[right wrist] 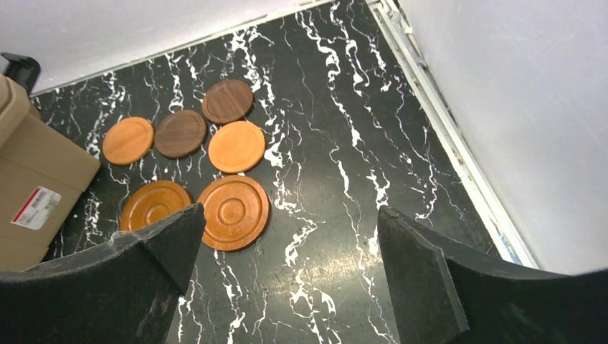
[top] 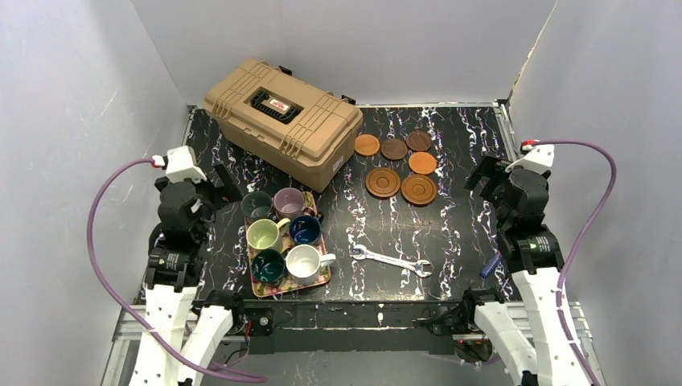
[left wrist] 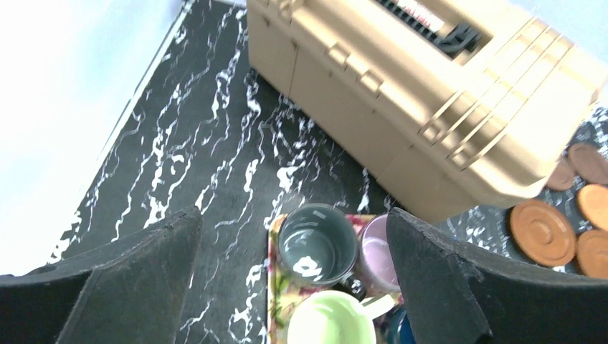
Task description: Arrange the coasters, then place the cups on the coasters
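Note:
Several round wooden coasters lie in a cluster at the back right: small flat ones (top: 394, 149) (right wrist: 181, 133) behind two larger ringed ones (top: 383, 182) (top: 419, 190) (right wrist: 234, 211). Several cups stand on a floral tray (top: 323, 277): dark green (top: 257, 207) (left wrist: 317, 244), mauve (top: 288, 203) (left wrist: 376, 251), yellow-green (top: 264, 235) (left wrist: 333, 319), navy (top: 305, 230), teal (top: 268, 266) and white (top: 304, 263). My left gripper (top: 223, 185) (left wrist: 294, 215) hangs open above the tray's far left corner. My right gripper (top: 485, 177) (right wrist: 290, 211) is open too, right of the coasters, holding nothing.
A tan toolbox (top: 281, 121) (left wrist: 430, 79) sits at the back left, close behind the tray. A steel wrench (top: 392, 260) lies near the front centre. A small blue object (top: 489, 267) rests by the right arm's base. Grey walls enclose the table.

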Action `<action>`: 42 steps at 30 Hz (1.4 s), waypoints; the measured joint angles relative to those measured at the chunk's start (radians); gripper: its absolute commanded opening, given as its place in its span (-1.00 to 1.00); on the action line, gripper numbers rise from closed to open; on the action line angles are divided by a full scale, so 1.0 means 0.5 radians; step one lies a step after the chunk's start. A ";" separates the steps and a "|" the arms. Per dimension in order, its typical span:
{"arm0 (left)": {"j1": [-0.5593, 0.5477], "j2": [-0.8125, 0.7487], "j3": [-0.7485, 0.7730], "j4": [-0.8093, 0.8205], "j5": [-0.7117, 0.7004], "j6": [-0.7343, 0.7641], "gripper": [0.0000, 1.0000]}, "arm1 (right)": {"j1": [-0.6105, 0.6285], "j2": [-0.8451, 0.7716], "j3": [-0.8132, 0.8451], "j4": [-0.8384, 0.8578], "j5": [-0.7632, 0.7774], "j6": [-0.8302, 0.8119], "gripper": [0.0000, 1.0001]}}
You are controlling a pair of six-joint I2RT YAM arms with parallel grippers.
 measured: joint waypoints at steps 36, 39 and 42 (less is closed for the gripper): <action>-0.001 0.449 -0.082 0.670 0.404 0.058 0.96 | 0.169 1.899 0.230 0.015 -0.340 -0.052 0.54; -0.001 0.469 -0.082 0.679 0.407 0.060 0.97 | 0.179 2.017 0.334 0.024 -0.330 -0.045 0.50; -0.001 0.481 -0.082 0.684 0.417 0.059 0.96 | 0.193 2.117 0.448 0.070 -0.312 -0.043 0.46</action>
